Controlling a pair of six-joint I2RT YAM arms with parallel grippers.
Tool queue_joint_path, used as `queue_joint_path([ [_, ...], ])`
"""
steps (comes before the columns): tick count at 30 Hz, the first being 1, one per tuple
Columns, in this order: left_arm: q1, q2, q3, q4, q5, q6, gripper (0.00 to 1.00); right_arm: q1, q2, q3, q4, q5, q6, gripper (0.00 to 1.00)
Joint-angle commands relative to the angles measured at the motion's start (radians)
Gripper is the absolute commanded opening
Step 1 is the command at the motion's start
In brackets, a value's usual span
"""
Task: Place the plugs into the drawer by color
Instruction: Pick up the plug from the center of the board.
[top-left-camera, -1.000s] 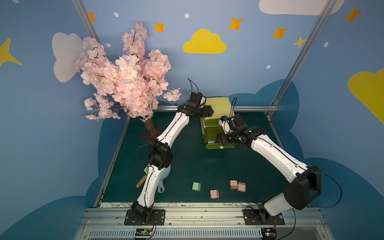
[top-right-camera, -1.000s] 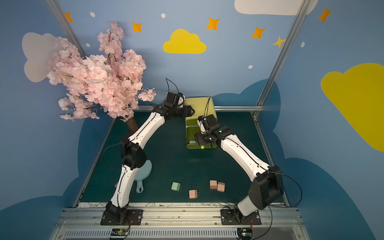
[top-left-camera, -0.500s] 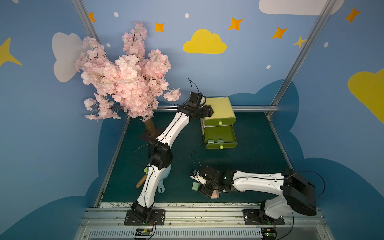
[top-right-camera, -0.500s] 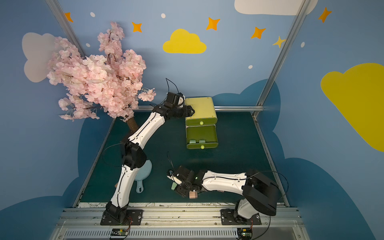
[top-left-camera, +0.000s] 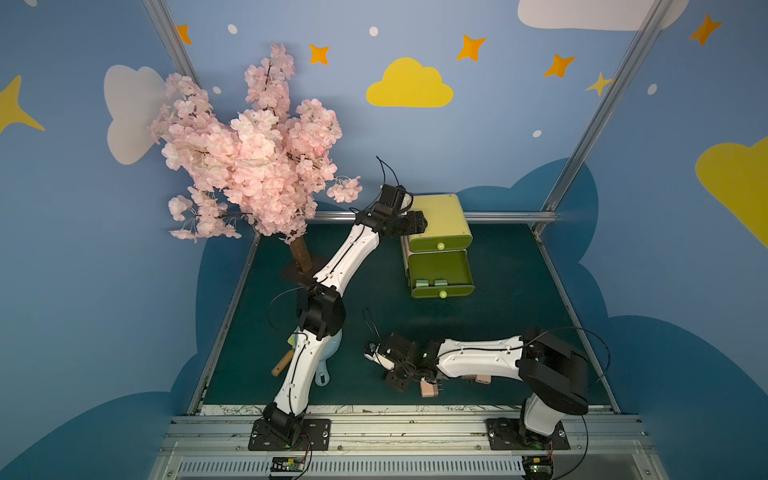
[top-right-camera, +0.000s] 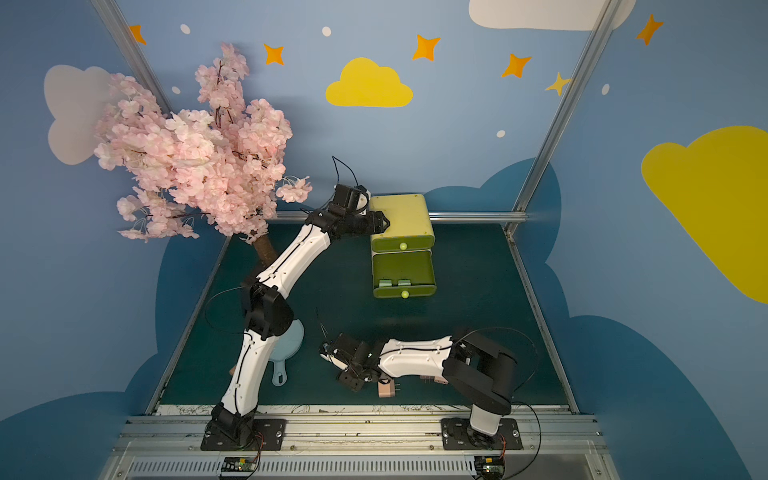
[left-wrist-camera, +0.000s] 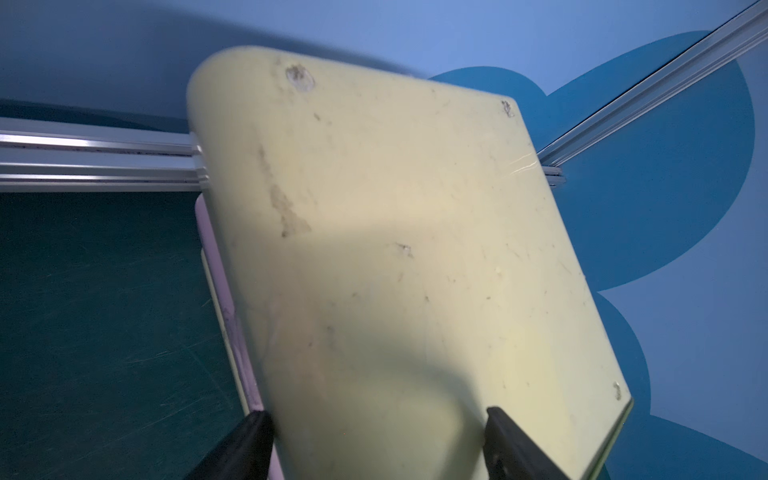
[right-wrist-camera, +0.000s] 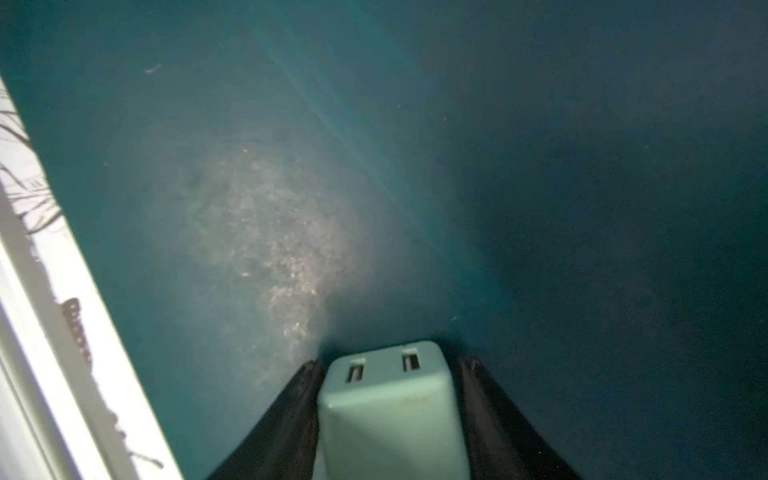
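- A pink blossom tree (top-left-camera: 249, 166) fills the 10 o'clock corner of the mat (top-left-camera: 498, 316), well apart from every plug.
- At 8 o'clock a wooden handle (top-left-camera: 281, 365) and a light-blue paddle (top-left-camera: 336, 351) lie under the left arm (top-left-camera: 345, 257), which covers part of both.
- At 6 o'clock the right gripper (right-wrist-camera: 390, 362) is low over the mat.
  - Its fingers (right-wrist-camera: 291, 419) stand close on either side of a mint green plug (right-wrist-camera: 390, 407).
  - One finger is against the plug and a thin dark gap shows at the other, so I cannot tell whether they pinch it.
  - In both top views the gripper hides this plug.
- Just beside that gripper, at its 4 o'clock, a pink plug (top-left-camera: 430, 388) lies on the mat with its prongs toward 3 o'clock.
- Further toward 3 o'clock a second pink plug (top-left-camera: 483, 378) peeks from under the right forearm (top-left-camera: 478, 359), mostly hidden.
- At the mat's 1 o'clock the left gripper (top-left-camera: 417, 222) sits at the 9 o'clock edge of the top of the chest (top-left-camera: 440, 212). Its fingers (left-wrist-camera: 249, 440) are spread wide and clasp nothing.
- The chest's top drawer is pushed in.
- The open drawer (top-left-camera: 440, 266) beneath it is pulled out toward 6 o'clock. It holds two more mint green plugs (top-left-camera: 423, 284) (top-left-camera: 441, 283), side by side against its front wall.
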Motion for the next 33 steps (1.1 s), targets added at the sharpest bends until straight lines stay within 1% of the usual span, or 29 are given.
queue_joint_path([
  [1,-0.018,0.026,0.007,-0.066,0.0,0.026,0.8,0.003,-0.018,0.023,-0.027,0.029,-0.001,0.44],
  [3,-0.018,0.025,0.006,-0.066,-0.001,0.027,0.8,-0.003,-0.059,0.032,-0.069,0.074,0.005,0.37],
  [4,-0.017,0.023,0.007,-0.066,-0.002,0.028,0.8,-0.011,-0.097,0.031,-0.089,0.103,0.011,0.35],
  [6,-0.018,0.023,0.007,-0.068,-0.003,0.029,0.8,-0.046,-0.186,0.025,-0.135,0.171,0.03,0.34],
  [8,-0.018,0.023,0.005,-0.069,-0.005,0.028,0.8,-0.118,-0.292,0.02,-0.191,0.231,0.054,0.33],
  [10,-0.02,0.022,0.005,-0.069,-0.005,0.028,0.8,-0.238,-0.424,0.018,-0.244,0.242,0.072,0.32],
  [12,-0.02,0.022,0.005,-0.069,-0.006,0.031,0.8,-0.359,-0.53,0.013,-0.25,0.239,0.083,0.32],
  [14,-0.022,0.022,0.005,-0.069,-0.009,0.031,0.8,-0.468,-0.604,-0.006,-0.193,0.238,0.091,0.32],
  [16,-0.022,0.023,0.005,-0.069,-0.01,0.033,0.8,-0.578,-0.636,-0.02,-0.116,0.204,0.082,0.33],
  [19,-0.022,0.026,0.006,-0.069,-0.013,0.036,0.8,-0.703,-0.573,0.058,-0.143,0.15,0.107,0.33],
  [22,-0.021,0.026,0.006,-0.069,-0.014,0.037,0.8,-0.754,-0.495,0.11,-0.141,0.14,0.111,0.33],
  [26,-0.019,0.026,0.007,-0.069,-0.017,0.04,0.8,-0.787,-0.4,0.141,-0.089,0.131,0.113,0.33],
  [29,-0.018,0.029,0.006,-0.07,-0.017,0.04,0.8,-0.793,-0.321,0.188,-0.084,0.142,0.108,0.33],
  [33,-0.019,0.035,0.006,-0.071,-0.014,0.04,0.8,-0.798,-0.245,0.24,-0.085,0.158,0.135,0.33],
])
